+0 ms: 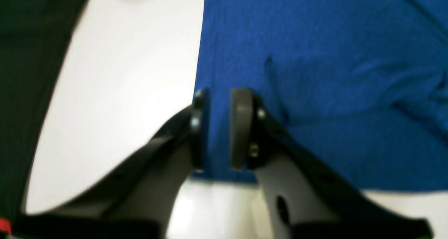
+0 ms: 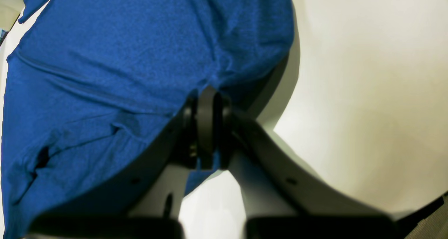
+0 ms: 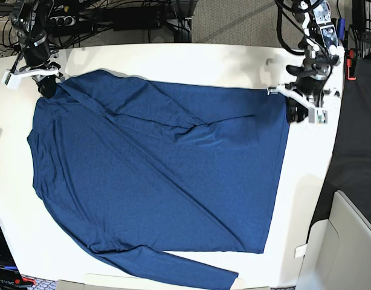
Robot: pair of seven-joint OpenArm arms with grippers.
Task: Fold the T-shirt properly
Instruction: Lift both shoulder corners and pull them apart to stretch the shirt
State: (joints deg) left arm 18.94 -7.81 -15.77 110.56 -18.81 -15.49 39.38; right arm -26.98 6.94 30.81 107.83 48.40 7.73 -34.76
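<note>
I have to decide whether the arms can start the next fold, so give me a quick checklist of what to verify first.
1. Right pincer clamped on the T-shirt: ok, cloth pinched between shut jaws.
2. Left pincer free of cloth: ok, jaws apart, fabric lies beneath them.
3. Shirt edge by the left pincer flat on the table: ok.
4. Body smooth: not ok, creases run across the upper middle.
5. Near sleeve tucked in: not ok, it trails along the front edge.

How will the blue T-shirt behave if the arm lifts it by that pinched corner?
Probably floppy: the T-shirt lies wrinkled on the table, and it bunches where the right tool pinches it. It likely drapes and drags rather than lifting flat, being large.
</note>
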